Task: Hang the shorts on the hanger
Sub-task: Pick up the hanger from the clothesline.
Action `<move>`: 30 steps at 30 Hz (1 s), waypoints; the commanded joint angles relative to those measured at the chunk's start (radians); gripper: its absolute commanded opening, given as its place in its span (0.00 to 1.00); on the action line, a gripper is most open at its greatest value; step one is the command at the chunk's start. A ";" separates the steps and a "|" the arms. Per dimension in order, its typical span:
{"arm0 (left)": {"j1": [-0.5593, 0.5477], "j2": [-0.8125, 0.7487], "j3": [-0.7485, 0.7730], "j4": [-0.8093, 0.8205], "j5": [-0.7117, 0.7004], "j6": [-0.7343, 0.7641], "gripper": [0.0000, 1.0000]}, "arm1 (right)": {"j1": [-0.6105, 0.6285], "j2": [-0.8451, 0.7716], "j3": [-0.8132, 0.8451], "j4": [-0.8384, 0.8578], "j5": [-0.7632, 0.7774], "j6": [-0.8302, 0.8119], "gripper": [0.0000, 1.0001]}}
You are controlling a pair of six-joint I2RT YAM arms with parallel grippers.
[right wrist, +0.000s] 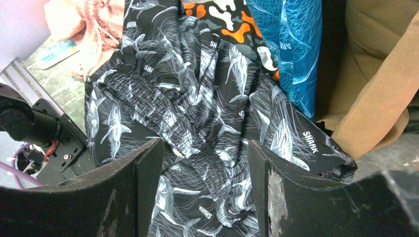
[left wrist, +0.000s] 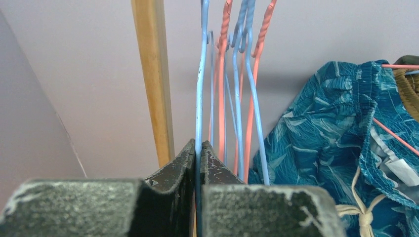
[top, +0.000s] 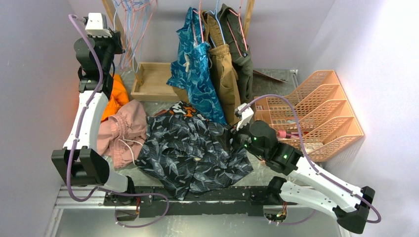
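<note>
Left jaws pinched on the blue hanger at the rack; shorts on the table under my open right jaws.

My left gripper [left wrist: 199, 144] is clamped tight on one thin wire of the hanger [left wrist: 199, 89], which hangs packed among the pink hangers [left wrist: 222, 74], beside the wooden post [left wrist: 153, 84]. My right gripper [right wrist: 205, 148] is spread wide with nothing in it, poised well above the shorts [right wrist: 197, 98]. They lie crumpled on the table [top: 279, 76], well apart from the hanger. Step in hand, I judge: get the hanger off its support (out of view) and bring it down to the shorts. Do it well: lift first so the hook clears, then draw out slowly. Neighbouring wires sit close and could snag or come along. Grip firm, thin wire may swivel. Right jaws should take the waistband, not a leg.
</note>
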 commanded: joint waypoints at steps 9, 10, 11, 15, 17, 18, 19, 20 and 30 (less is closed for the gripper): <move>0.006 -0.075 -0.043 0.207 -0.042 -0.001 0.07 | 0.005 0.009 -0.003 0.014 0.008 -0.008 0.67; 0.006 -0.077 -0.038 0.204 -0.036 -0.001 0.07 | 0.006 0.010 -0.004 0.014 0.008 -0.008 0.67; 0.005 -0.078 -0.033 0.198 -0.033 -0.001 0.07 | 0.006 0.012 -0.003 0.013 0.007 -0.008 0.67; 0.005 -0.105 -0.040 0.172 -0.037 -0.011 0.07 | 0.004 0.012 -0.004 0.016 0.006 -0.008 0.67; 0.005 -0.129 -0.057 0.149 -0.052 -0.011 0.07 | 0.004 0.011 -0.003 0.017 0.005 -0.006 0.67; 0.005 -0.145 -0.069 0.134 -0.063 -0.010 0.07 | 0.005 0.011 -0.002 0.017 0.005 -0.006 0.67; 0.005 -0.162 -0.082 0.122 -0.075 -0.007 0.07 | 0.005 0.010 -0.003 0.017 0.004 -0.006 0.67; 0.005 -0.182 -0.097 0.103 -0.087 -0.002 0.07 | 0.005 0.009 -0.004 0.017 0.004 -0.006 0.67; 0.005 -0.391 -0.178 -0.110 -0.145 0.002 0.07 | 0.004 -0.001 -0.004 0.022 -0.001 -0.005 0.67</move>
